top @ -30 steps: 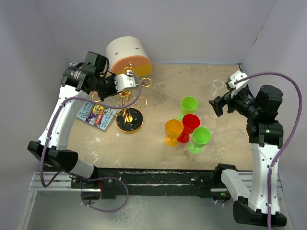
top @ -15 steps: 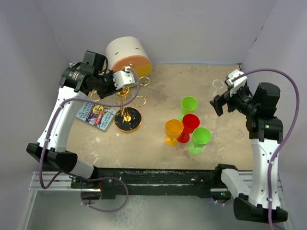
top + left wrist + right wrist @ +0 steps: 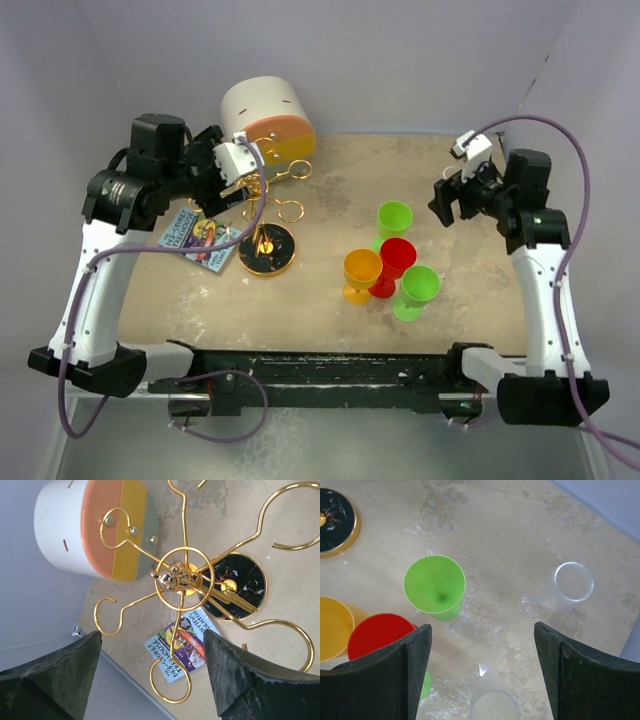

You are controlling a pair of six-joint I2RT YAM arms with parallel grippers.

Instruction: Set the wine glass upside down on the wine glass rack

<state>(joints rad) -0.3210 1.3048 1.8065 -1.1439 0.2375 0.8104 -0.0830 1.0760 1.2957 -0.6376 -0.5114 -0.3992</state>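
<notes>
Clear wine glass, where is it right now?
In the right wrist view, the clear wine glass stands on the table, right of the nearest green cup and apart from it.

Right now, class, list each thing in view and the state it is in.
Wine glass rack: upright, visible loops empty.
Wine glass: upright on table, unheld.
Coloured goblets: upright, mouths up.
Cylinder: lying on its side.
Booklet: lying flat.
Left gripper: open, empty.
Right gripper: open, empty.
</notes>
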